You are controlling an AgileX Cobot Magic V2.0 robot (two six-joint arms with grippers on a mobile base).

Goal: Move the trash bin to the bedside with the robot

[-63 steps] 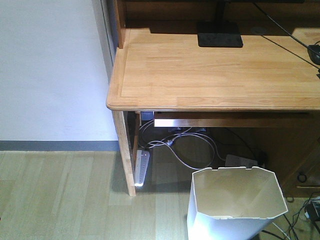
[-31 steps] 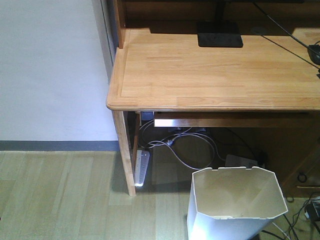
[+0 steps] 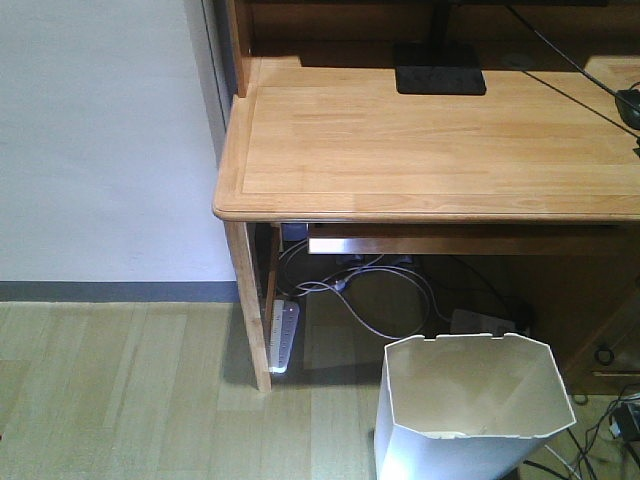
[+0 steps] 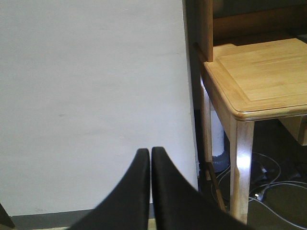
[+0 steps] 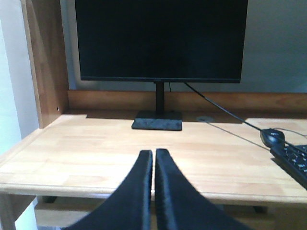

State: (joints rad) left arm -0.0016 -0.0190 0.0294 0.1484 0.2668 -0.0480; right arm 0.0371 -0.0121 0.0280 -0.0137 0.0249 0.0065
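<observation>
Nothing visibly moved vs the earlier front frames: bin, table and cables sit at the same pixels.

Left gripper (image 4: 149, 152): jaws pressed together, only a hairline slit between the tips, holding nothing. It sits bottom centre of the left wrist view, facing the white wall (image 4: 91, 86), with the table corner at the right of the frame.

Right gripper (image 5: 154, 153): same state, jaws closed on nothing. It sits bottom centre of the right wrist view, just above the near table edge and aimed at the monitor.

Trash bin (image 3: 470, 385): lower right of the front view, upright on the wood floor (image 3: 130, 390), open top with the faceted white rim facing up. It stands in front of the table's leg space, below the front edge of the tabletop. Neither gripper touches it.

Behind the bin, under the table (image 3: 430, 150): white power strip (image 3: 283, 335) lying on the floor beside the left table leg, plus loose cables (image 3: 380, 300) looping across the middle.

On the tabletop, farther back: mouse (image 5: 272, 137) and keyboard (image 5: 292, 160) at the right edge, apart from the monitor stand. Monitor (image 5: 160, 38) is at the rear, screen dark, with its black base near the back panel.
</observation>
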